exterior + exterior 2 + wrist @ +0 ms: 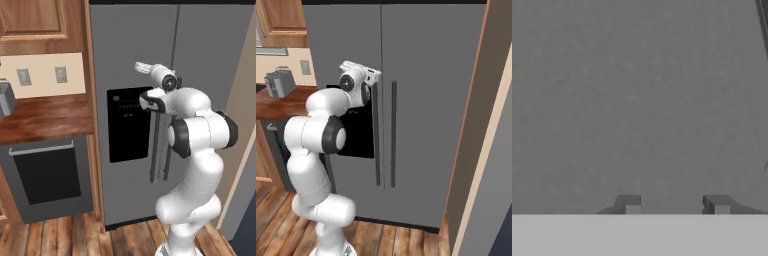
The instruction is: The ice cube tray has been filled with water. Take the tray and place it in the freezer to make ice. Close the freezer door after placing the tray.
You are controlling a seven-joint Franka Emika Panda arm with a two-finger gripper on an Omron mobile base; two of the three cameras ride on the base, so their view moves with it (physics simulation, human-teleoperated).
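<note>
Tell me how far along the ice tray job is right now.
Nothing looks finished: the freezer door is shut. In hand: the gripper is open near its handle, seemingly to pull it open. Left: opening, fetching the tray, placing it inside, closing the door.

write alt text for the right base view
A white robot arm reaches its hand to the bar handle of the closed freezer door on a grey fridge. A toaster sits on the wooden counter at left.

Jaws parted over plain grey freezer door.
</note>
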